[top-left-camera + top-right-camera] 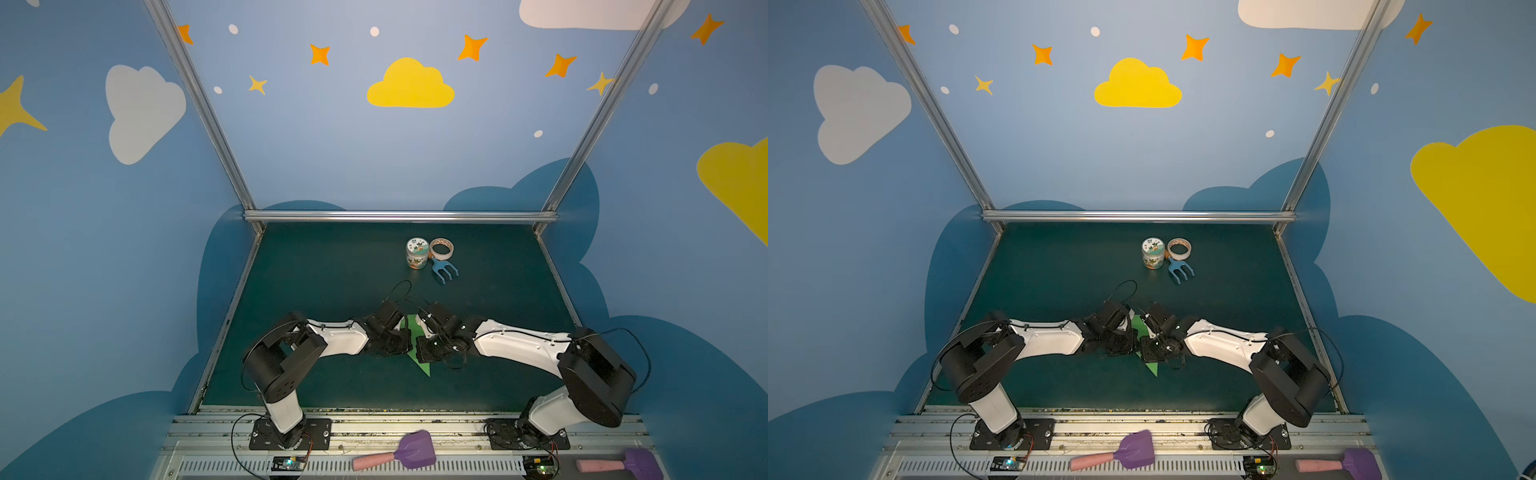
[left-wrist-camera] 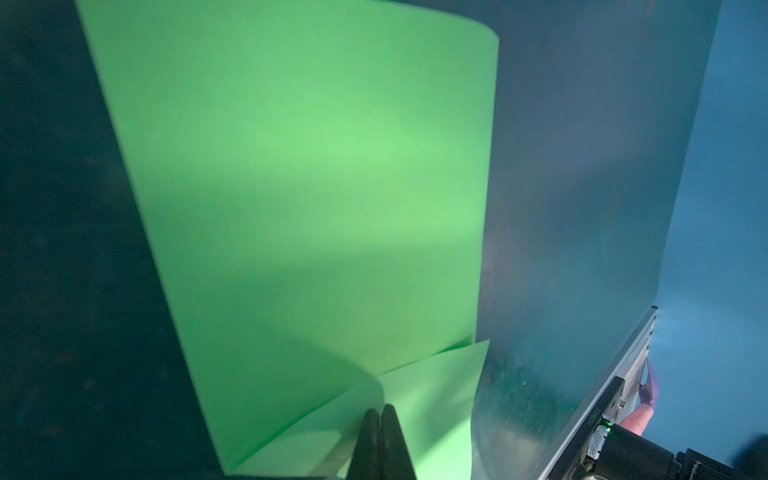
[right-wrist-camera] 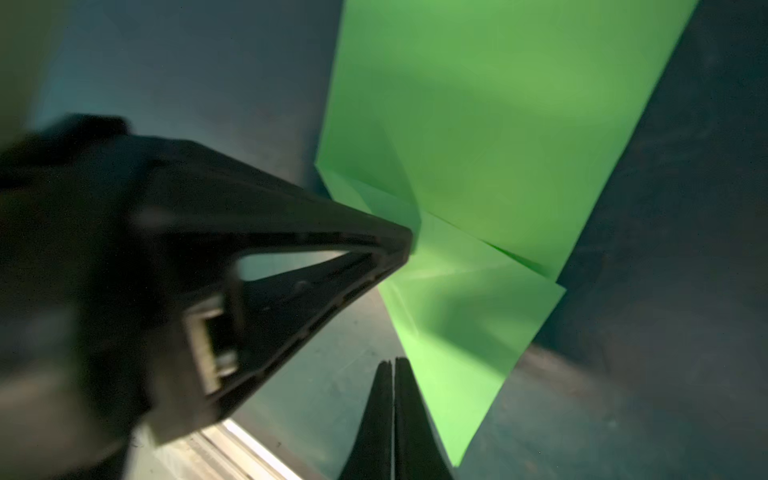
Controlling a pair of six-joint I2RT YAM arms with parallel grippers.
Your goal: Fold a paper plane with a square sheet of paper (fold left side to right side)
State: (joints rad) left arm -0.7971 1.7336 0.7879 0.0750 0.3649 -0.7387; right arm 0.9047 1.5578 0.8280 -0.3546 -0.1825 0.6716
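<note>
Bright green folded paper sheet (image 1: 422, 366) mid dark-green desk (image 1: 332, 270), tip at 6 o'clock; wrists hide most in both top views. Wrist views show flaps; black left gripper (image 2: 380, 412) and right gripper (image 3: 393, 362) jaws together, tips on paper.

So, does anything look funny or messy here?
A little. The green paper isn't lying flat: a big flap bows up off the dark mat, right by the shut left gripper. Nothing looks torn or spilled.

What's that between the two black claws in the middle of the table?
The folded green paper, lying on the dark mat between the left claw and the right claw; both top views show it.
</note>
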